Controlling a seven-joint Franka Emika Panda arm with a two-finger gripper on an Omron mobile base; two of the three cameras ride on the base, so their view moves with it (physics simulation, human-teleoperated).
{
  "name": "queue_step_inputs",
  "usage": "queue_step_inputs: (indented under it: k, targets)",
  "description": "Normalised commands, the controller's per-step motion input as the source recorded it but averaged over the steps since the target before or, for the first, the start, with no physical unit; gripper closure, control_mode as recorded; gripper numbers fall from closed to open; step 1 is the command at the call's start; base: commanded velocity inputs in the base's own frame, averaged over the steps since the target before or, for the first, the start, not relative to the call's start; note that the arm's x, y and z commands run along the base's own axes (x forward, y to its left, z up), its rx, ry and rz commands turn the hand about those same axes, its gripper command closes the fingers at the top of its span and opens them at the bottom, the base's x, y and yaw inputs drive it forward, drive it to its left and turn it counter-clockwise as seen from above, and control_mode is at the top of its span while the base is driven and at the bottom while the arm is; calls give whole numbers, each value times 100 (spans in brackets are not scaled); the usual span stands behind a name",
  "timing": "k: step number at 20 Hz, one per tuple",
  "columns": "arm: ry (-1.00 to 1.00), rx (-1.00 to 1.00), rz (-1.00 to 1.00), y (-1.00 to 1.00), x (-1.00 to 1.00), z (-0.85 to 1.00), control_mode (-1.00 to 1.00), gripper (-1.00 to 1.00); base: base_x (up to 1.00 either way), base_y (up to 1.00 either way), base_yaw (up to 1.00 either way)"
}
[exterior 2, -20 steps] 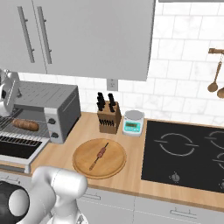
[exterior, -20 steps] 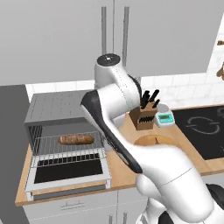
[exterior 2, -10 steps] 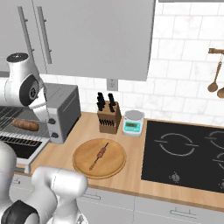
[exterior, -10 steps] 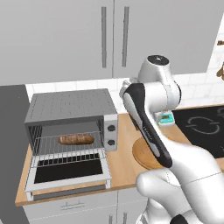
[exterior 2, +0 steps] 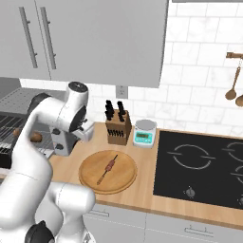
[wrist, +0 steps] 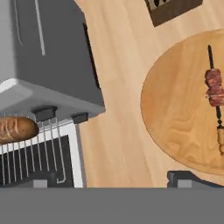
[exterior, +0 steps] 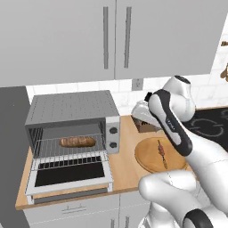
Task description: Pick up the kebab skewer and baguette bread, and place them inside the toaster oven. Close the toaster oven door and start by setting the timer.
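The baguette bread (exterior: 77, 142) lies on the wire rack inside the toaster oven (exterior: 73, 116), toward the middle of the cavity. The toaster oven door (exterior: 70, 174) hangs fully open, flat toward the near edge of the counter (exterior: 122, 164). The kebab skewer (exterior 2: 108, 168) rests on the round wooden board (exterior 2: 107, 172) to the right of the oven, near the board's centre, untouched. A knife block (exterior 2: 118, 127) and a small scale (exterior 2: 144, 133) stand behind the board, by the far wall.

The gripper (wrist: 111, 183) hovers over bare counter between oven and board, holding nothing. Its fingertips show only at the picture's lower edge, so the jaw width cannot be told.

Judgement: the bread step appears done; the skewer pick is next. Risks: the stick is thin and lies flat, so narrow or misaligned jaws may pinch a meat chunk or slide off the stick. A low swing back toward the oven could strike the open door or snag the rack.
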Motion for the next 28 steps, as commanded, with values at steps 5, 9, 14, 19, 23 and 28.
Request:
queue_step_inputs:
  k: [5,9,14,19,23,28]
  targets:
    - [1,-14,29,-46,5,-67,-100,-100,0,0,0]
    - [11,-24,5,-24,0,-63,-100,-100,0,0,0]
    - [12,-26,3,-18,1,-69,-100,-100,0,0,0]
    - [6,-2,4,-44,23,-13,-100,-100,0,0,0]
    - [0,0,0,-59,16,-10,-100,-100,0,0,0]
    - [0,0,0,-30,7,-27,-100,-100,0,0,0]
